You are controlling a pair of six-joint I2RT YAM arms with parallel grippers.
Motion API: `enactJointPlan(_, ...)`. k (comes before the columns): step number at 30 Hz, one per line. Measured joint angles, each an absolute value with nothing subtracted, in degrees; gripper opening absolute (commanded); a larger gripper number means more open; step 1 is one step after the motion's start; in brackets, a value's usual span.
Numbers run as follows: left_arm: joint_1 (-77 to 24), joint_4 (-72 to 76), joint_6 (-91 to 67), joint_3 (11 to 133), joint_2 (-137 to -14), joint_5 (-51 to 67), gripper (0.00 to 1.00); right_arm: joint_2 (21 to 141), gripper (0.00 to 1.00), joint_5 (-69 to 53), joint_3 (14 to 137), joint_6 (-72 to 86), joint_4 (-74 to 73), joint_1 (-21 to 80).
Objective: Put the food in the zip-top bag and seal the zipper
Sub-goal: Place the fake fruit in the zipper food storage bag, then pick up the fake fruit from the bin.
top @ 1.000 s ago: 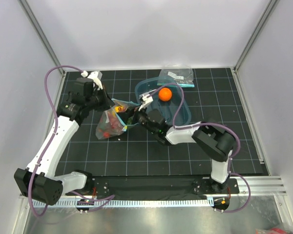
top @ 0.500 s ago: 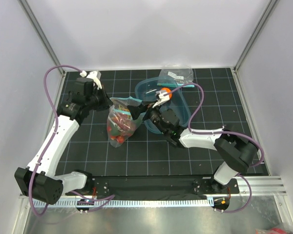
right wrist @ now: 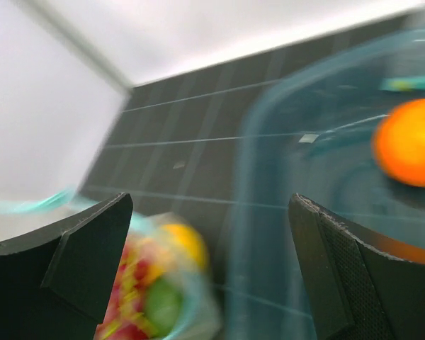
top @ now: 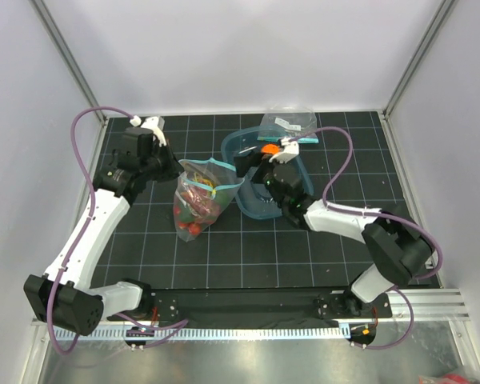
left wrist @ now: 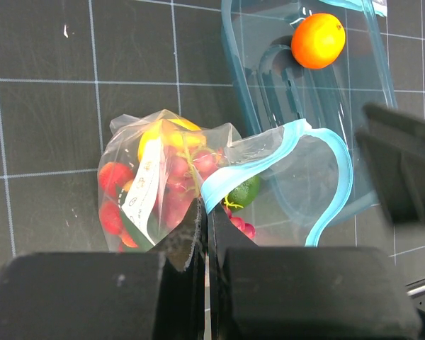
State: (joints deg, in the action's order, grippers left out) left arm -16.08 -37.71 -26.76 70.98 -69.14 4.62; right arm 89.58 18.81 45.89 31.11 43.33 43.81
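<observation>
Bag held open at left, orange waiting in the tub

The left gripper [left wrist: 204, 234] pinches the near rim of the zip-top bag [top: 198, 200] between fingers pressed tight together, lifting it so the mouth gapes toward the right, probably to leave a clear way in for fruit; the bag hangs over the left-centre of the grid mat [top: 248, 240], just left of the teal tub [top: 300, 188]. Its thin clear plastic sags around red tomatoes and grapes, a yellow lemon [left wrist: 156, 138] and a green lime [left wrist: 244, 190], a white label on its side, and the zipper [left wrist: 326, 177] curls in an unsealed teal loop. The orange [left wrist: 318, 40] lies alone at the tub's far end. The right gripper [right wrist: 212, 241] hovers above the tub, jaws spread wide, seemingly placed to take the orange; its wrist view is blurred
</observation>
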Motion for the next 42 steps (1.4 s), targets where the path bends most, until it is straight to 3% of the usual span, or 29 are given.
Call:
enactJointPlan(6,-16.08,-37.71,-26.76,70.98,-69.14,4.75,0.00,91.05,1.00,23.57,52.40,38.28,26.24,36.01)
enactJointPlan(12,-16.08,-37.74,-26.79,70.98,-69.14,5.17,0.00,99.72,1.00,24.40,62.61,47.94,11.86,29.93)
enactJointPlan(18,-16.08,-37.71,-26.79,70.98,-69.14,5.23,0.00,108.86,0.99,25.98,74.26,54.30,-2.35,28.27)
enactJointPlan(30,-16.08,-37.71,-26.79,70.98,-69.14,6.02,0.00,122.10,1.00,28.86,91.44,60.51,-16.51,27.99)
enactJointPlan(34,-16.08,-37.69,-26.81,70.98,-69.17,6.11,0.00,124.44,0.68,28.51,92.88,60.27,-17.56,27.64)
enactJointPlan(35,-16.08,-37.71,-26.81,70.98,-69.17,6.11,0.00,124.42,0.67,28.23,92.71,59.94,-17.06,27.59)
enactJointPlan(37,-16.08,-37.69,-26.81,70.98,-69.21,6.13,0.00,123.37,0.51,27.57,90.04,59.44,-13.50,27.51)
enactJointPlan(42,-16.08,-37.56,-26.81,70.98,-69.32,6.13,0.00,115.85,0.51,26.81,77.23,54.54,-5.04,27.90)
